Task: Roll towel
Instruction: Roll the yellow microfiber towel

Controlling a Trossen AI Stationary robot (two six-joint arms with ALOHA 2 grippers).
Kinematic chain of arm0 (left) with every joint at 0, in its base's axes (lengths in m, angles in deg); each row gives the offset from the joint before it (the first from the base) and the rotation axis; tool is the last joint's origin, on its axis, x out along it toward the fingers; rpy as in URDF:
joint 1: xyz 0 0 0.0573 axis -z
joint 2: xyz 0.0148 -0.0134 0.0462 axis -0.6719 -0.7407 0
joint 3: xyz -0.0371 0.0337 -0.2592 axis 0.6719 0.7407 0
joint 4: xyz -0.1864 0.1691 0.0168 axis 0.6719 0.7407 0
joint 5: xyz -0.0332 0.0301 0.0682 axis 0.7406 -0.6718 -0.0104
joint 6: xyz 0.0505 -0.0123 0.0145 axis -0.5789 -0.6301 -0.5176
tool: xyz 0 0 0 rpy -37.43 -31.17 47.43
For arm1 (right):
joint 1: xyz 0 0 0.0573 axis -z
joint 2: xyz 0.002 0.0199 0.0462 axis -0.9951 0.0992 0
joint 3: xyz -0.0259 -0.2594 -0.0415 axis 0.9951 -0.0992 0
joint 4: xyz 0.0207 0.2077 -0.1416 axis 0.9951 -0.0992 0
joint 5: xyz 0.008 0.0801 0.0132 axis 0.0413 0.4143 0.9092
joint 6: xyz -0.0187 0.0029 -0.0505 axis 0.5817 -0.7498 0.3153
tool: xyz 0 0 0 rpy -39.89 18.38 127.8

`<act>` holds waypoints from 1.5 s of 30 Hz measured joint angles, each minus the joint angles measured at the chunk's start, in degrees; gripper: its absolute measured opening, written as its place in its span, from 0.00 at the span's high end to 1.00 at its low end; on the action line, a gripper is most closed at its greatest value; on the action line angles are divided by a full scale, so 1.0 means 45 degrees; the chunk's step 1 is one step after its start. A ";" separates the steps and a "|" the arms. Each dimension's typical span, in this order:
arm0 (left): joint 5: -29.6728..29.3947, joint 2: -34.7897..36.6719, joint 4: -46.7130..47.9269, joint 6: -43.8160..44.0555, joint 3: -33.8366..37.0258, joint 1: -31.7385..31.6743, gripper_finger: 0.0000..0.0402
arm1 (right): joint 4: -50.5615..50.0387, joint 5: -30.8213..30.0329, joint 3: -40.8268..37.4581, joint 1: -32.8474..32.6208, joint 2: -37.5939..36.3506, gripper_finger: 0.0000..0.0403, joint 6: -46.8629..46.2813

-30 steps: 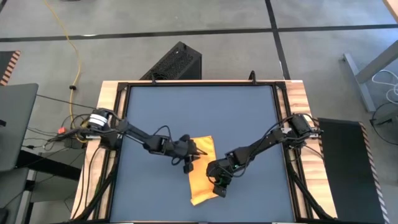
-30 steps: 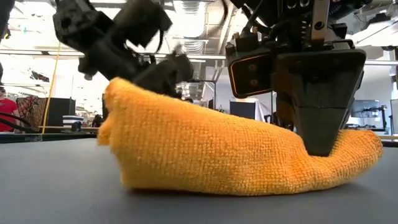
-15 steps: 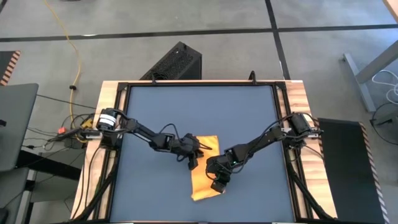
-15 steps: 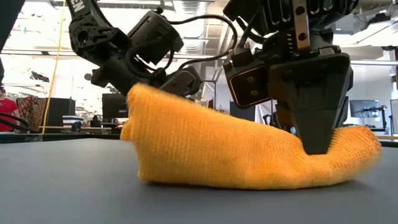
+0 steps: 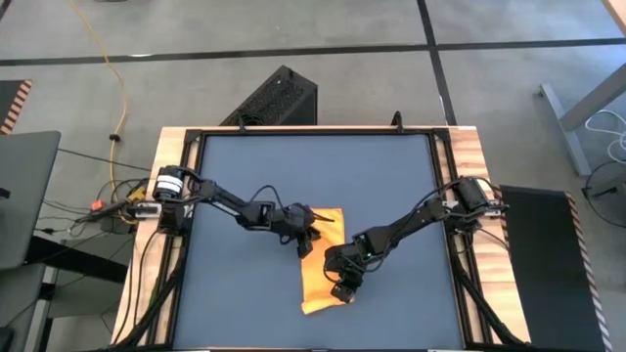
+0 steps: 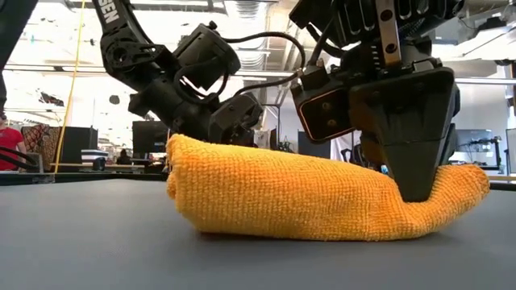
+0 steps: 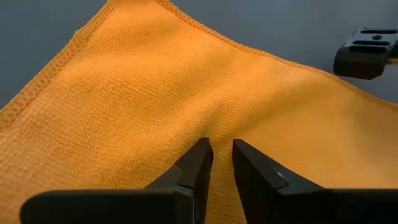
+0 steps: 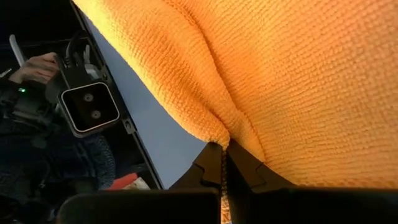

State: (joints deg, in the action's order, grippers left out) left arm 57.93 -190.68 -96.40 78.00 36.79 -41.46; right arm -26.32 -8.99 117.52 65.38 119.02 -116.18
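The yellow-orange towel (image 5: 321,264) lies bunched on the dark tabletop (image 5: 245,293), a little nearer the near edge than the middle. In the low view it is a low hump (image 6: 306,197). My left gripper (image 5: 303,242) is at the towel's far left part, part open on the cloth (image 7: 222,152). My right gripper (image 5: 342,290) stands on the towel's near right part, shut on its edge (image 8: 224,152). In the low view the right gripper (image 6: 415,189) is the large one in front, and the left gripper (image 6: 234,117) is behind the hump. My left gripper's two fingertips stand a little apart on the towel's upper face, away from the hemmed edge (image 7: 56,68). The fingers slant down onto it. The cloth around it lies slack on the table. My right gripper pinches a folded edge of the towel (image 8: 219,138) between its two fingers. The fingers point down from above (image 6: 415,161), and the cloth is dented in where they stand. The towel rests on the table.
Bare tabletop (image 5: 313,166) lies on the far side and to both sides of the towel. Wooden frame rails (image 5: 171,196) run along the table's left and right edges. A black box (image 5: 279,98) stands on the floor behind. A person (image 6: 8,145) shows far off.
My left gripper has gone toward the table's right and far edges and down. The towel's left end, raised a second ago, has come down and shifted right, so the hump is lower and shorter. The right end has stayed under my right gripper.
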 joint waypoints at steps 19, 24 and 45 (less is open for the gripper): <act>-0.1814 0.6276 0.3171 -0.3300 0.0056 0.1005 0.84 | -0.0421 -0.0006 0.0000 0.1103 0.0000 0.94 0.0000; 0.0559 0.6312 0.3011 -0.2459 0.0026 0.2522 0.84 | -0.0528 -0.0015 0.0000 0.1505 0.0000 0.94 -0.0066; -0.4871 0.1485 -0.0484 0.1535 -0.0855 0.7124 0.71 | -0.0615 -0.0195 0.0000 0.1494 -0.0005 0.94 0.0369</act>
State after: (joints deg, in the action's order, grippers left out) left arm 36.01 -183.99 -98.57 84.91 32.94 -9.40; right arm -29.08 -9.87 117.52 72.10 119.00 -114.52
